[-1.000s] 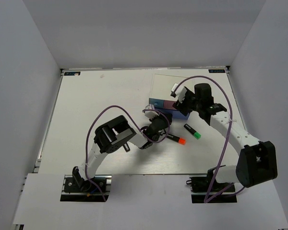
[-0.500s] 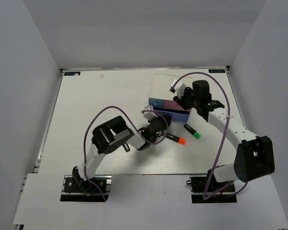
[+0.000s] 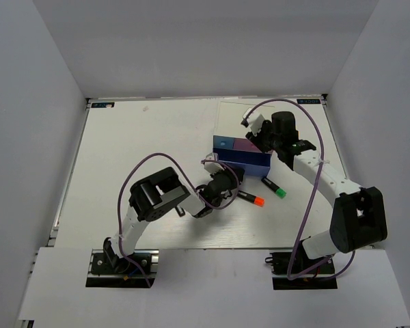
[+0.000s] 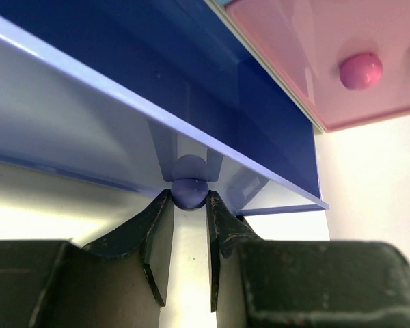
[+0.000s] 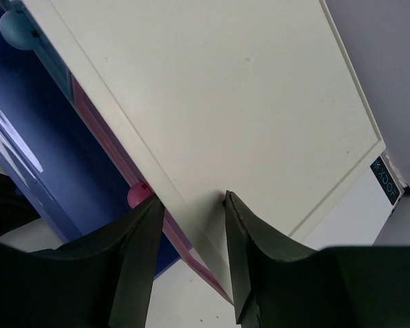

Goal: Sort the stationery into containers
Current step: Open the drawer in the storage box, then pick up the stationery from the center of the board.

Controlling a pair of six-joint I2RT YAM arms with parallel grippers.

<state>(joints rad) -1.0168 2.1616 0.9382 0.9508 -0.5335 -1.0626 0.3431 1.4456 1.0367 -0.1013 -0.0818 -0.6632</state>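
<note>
Left claw (image 4: 189,205): we see it clenched on the round lavender knob (image 4: 190,192).
Lavender drawer (image 4: 89,116): it stands slid out of the white organiser (image 5: 212,102), its deep blue inside showing.
Right claw (image 5: 189,208): we see its fingers grasping the organiser's top edge, beside the pink drawer (image 4: 307,61).
Loose stationery: an orange-tipped marker (image 3: 250,199) and a green-tipped marker (image 3: 275,188) lie on the table (image 3: 137,157), just in front of the drawer.

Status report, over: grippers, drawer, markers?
Left gripper shut on knob of lavender drawer, open. Right gripper clamped on organiser. Orange marker, green marker loose on table. Nothing seen blocking drawer.
</note>
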